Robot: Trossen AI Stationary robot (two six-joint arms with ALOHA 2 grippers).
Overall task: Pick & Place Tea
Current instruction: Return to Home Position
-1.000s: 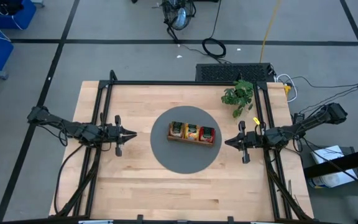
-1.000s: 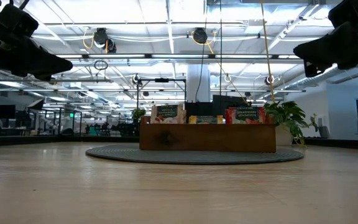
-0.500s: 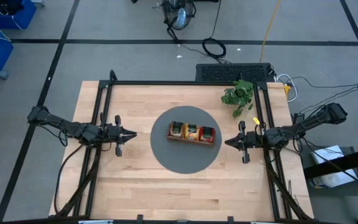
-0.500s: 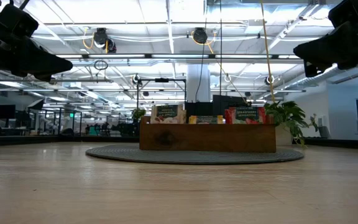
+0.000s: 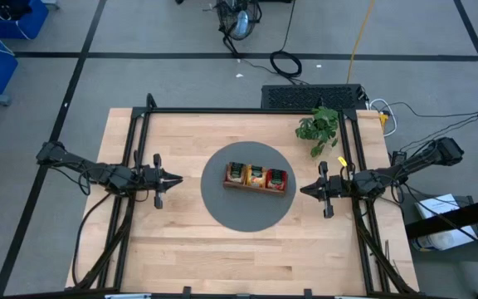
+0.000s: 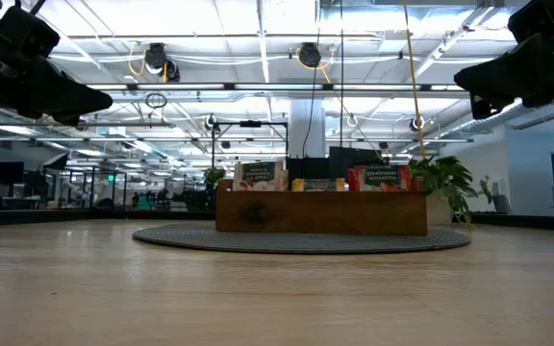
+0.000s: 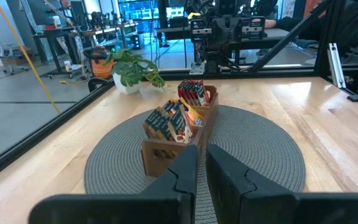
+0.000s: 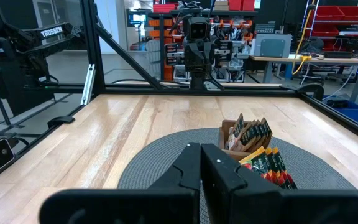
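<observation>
Tea [image 5: 256,174] is sitting in the tray [image 6: 320,213]; left gripper [image 5: 175,178] and right gripper [image 5: 303,190] are hovering closed, empty. Only a stray swing is threatening it.

Worktop [image 5: 181,241]: pale wood, smooth, faint sheen noted. Round mat [image 5: 222,212]: grey woven cloth, ribbed, matt. Tray [image 6: 320,213]: brown wood, matt. Tea sachets [image 7: 166,121]: printed paper, slightly glossy. Left end effector [image 7: 202,155], right end effector [image 8: 202,152]: dark matt plastic.
</observation>
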